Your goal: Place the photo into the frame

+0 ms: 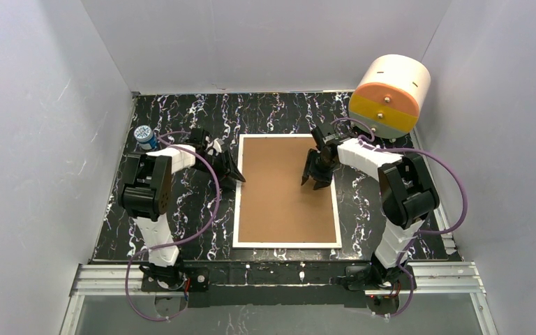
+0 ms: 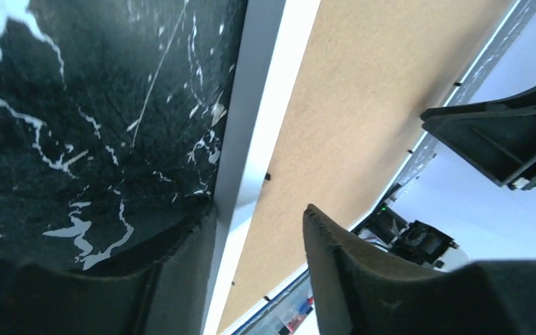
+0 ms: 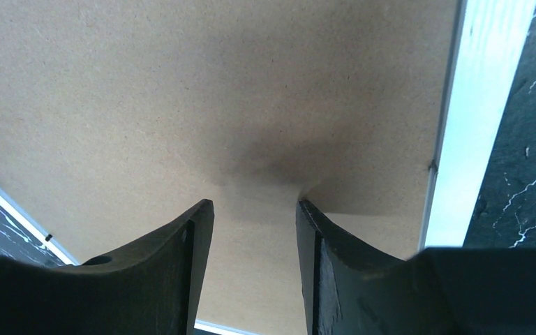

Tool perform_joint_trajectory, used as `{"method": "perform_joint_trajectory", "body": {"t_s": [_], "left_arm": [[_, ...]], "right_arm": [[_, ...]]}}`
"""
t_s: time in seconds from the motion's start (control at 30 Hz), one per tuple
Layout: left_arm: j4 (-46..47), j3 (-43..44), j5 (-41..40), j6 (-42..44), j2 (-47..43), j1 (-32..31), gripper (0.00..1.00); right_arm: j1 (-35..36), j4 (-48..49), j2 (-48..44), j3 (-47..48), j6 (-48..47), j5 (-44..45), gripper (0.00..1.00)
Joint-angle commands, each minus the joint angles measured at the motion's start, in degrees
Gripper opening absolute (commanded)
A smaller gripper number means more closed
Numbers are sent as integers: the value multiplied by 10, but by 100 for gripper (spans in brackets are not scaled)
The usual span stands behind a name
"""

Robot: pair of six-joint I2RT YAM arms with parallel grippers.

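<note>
The frame point(image 1: 286, 188) lies flat mid-table with its brown fibreboard back up and a narrow white rim point(image 1: 287, 244) around it. The photo is hidden from every view. My left gripper point(image 1: 236, 174) is open at the frame's left edge. In the left wrist view the gripper point(image 2: 258, 209) straddles the white rim point(image 2: 265, 105), one finger over the mat and one over the brown back point(image 2: 363, 91). My right gripper point(image 1: 315, 183) is open and empty, low over the back near the right rim. In the right wrist view the gripper point(image 3: 253, 204) has only board point(image 3: 181, 91) between its fingers.
A white-and-orange drum point(image 1: 389, 96) stands at the back right, close behind the right arm. A small blue-and-white bottle point(image 1: 143, 136) stands at the back left beside the left arm. Grey walls enclose the black marbled mat point(image 1: 181, 223) on three sides.
</note>
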Motion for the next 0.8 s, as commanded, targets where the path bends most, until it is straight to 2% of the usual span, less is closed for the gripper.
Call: {"method": "perform_joint_trajectory", "body": {"t_s": [0.0,0.17,0.37,0.6,0.77], "left_arm": [[-14,-54,-9,7,-29,-28,42],[-2,-92,-1,0,-67,-38,35],[27,-149,-5,-17,-114,-56,29],[52,-214,-24,-44,-164,-85,21],[81,-227,-25,-57,-175,-98,21]], "right_arm": [[11,-14,-35,-1,13,16,55],[15,-12,-83,27,20,3,56],[39,37,-119,9,49,-57,56],[108,65,-118,-11,81,-47,54],[131,84,-92,-18,80,-54,54]]}}
